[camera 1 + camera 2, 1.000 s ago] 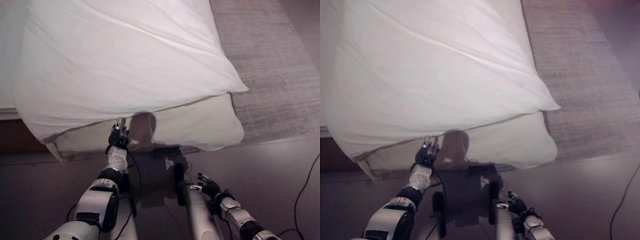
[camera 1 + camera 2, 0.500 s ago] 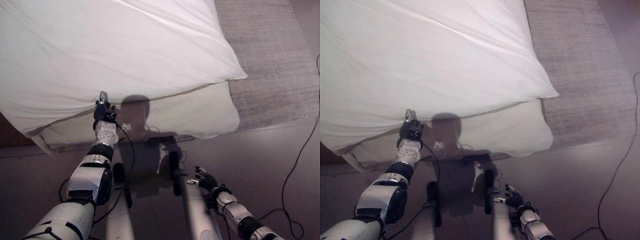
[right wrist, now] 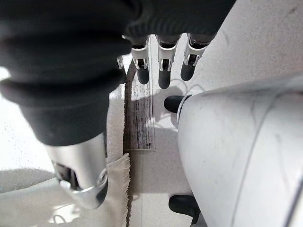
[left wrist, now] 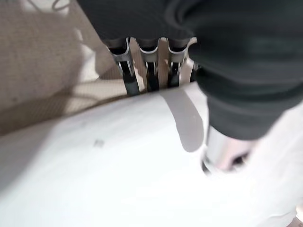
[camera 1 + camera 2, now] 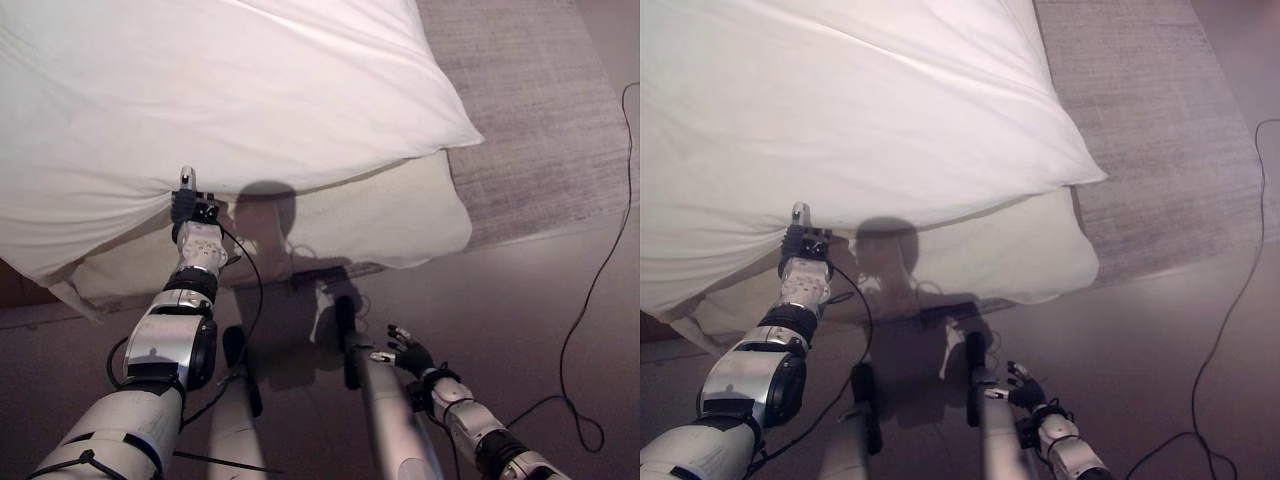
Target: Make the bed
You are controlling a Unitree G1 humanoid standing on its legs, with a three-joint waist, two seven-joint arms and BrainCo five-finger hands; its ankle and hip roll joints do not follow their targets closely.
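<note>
Across the upper part of the head views, a big white duvet [image 5: 230, 100] is lying over the bed, smooth on top with a few long soft creases, plain and carrying no label or writing that can be read. Its lower edge is hanging over a cream mattress [image 5: 390, 225], whose rounded corner is sticking out underneath on the right. Beyond that corner a grey woven rug [image 5: 540, 130] is covering the floor [image 5: 520, 310], which is running dark and glossy nearer the robot. At the duvet's lower edge the left hand [image 5: 190, 212] is reaching up to the white cloth, the fingers [image 4: 149, 78] still mostly open and just starting to close. Low on the right, the right hand [image 5: 408, 356] is hanging above the floor, fingers relaxed and slightly spread, holding nothing.
</note>
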